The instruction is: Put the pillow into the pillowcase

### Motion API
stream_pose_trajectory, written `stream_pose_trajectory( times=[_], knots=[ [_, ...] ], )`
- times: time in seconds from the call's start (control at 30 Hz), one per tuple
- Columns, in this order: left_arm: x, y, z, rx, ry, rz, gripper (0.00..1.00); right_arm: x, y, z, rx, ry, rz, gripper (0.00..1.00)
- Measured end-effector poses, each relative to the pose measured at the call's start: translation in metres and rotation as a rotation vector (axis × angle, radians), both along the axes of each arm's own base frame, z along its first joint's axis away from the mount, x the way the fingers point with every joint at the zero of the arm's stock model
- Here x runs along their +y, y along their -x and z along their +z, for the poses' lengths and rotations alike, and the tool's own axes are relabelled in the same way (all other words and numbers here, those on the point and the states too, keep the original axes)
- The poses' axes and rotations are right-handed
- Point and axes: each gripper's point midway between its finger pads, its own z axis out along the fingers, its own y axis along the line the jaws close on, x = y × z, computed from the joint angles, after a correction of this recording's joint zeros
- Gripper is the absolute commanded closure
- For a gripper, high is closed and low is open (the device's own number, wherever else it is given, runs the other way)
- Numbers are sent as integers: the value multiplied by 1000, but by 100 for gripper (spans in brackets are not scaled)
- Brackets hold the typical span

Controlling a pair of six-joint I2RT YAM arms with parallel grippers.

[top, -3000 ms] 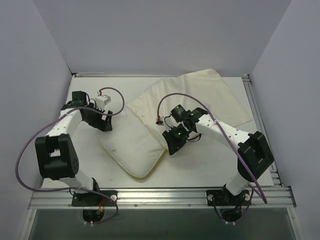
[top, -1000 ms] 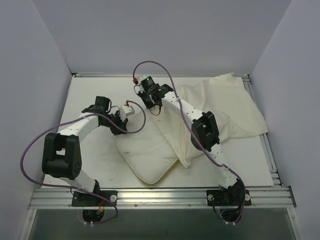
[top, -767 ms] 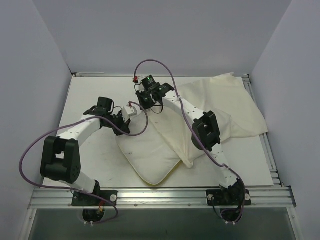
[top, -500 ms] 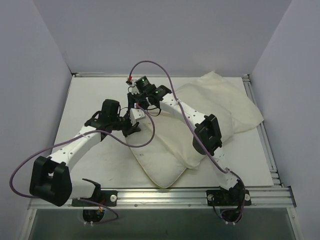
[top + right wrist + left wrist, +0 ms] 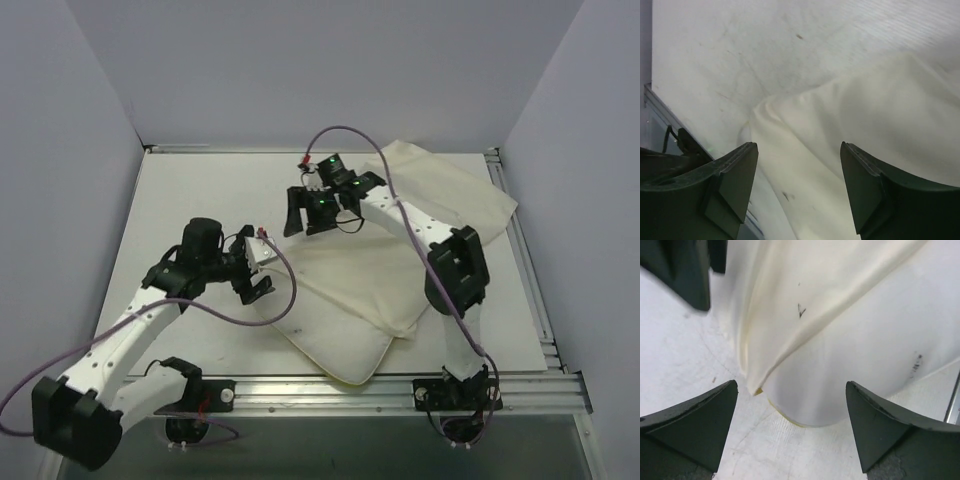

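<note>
The pillow lies slantwise on the table, the pillowcase covering its far part and its near, yellow-edged corner bare. My left fingers stand wide open just beside the pillow's left edge, and my right fingers stand open above the case's far-left hem, neither holding anything. I judge the sheathing part done; next I must grip the hem and draw it toward the bare corner.
</note>
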Motion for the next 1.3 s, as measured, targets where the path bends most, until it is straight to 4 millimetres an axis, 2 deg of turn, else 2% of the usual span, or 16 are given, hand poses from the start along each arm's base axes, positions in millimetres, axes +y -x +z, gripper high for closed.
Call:
stream_pose_trajectory(
  times=[0.07, 0.13, 0.2, 0.3, 0.4, 0.47, 0.57, 0.67, 0.73, 0.9, 0.93, 1.0, 1.07, 1.17, 1.23, 1.3],
  knots=[
    [-6, 18, 22, -69, 24, -45, 3, -52, 3, 5, -12, 47, -37, 32],
    [-23, 45, 32, -92, 40, -131, 3, -111, 9, 22, -60, 98, -86, 35],
    [-46, 74, 26, -76, 26, -230, 3, -155, 18, 42, -129, 144, -121, 38],
    [-78, 118, -12, 17, -66, -371, 2, -195, 46, 52, -187, 221, -128, 42],
    [-98, 139, -54, 102, -183, -424, 3, -225, 71, 26, -113, 333, -110, 44],
    [-105, 148, -78, 130, -263, -437, 3, -244, 77, -8, -3, 415, -108, 45],
    [-117, 157, -91, 99, -313, -458, 6, -257, 79, -55, 147, 487, -98, 46],
    [-132, 157, -97, 73, -320, -455, 10, -253, 72, -87, 248, 523, -71, 46],
    [-136, 149, -104, 61, -336, -424, 17, -243, 56, -92, 268, 522, -57, 45],
    [-146, 118, -111, 53, -327, -309, 47, -199, -6, -57, 107, 396, -51, 34],
    [-147, 110, -109, 72, -313, -280, 59, -195, -10, -48, 71, 367, -48, 33],
    [-145, 91, -105, 117, -278, -221, 71, -195, -3, -28, 15, 326, -22, 26],
    [-138, 73, -101, 159, -242, -171, 85, -215, 18, -13, -9, 306, -1, 22],
    [-128, 57, -94, 183, -208, -130, 92, -270, 53, 2, -68, 314, -13, 24],
    [-128, 59, -89, 188, -193, -144, 96, -312, 79, -1, -114, 375, -28, 26],
    [-129, 65, -87, 204, -185, -167, 98, -327, 105, -16, -137, 426, 33, 27]
  ],
)
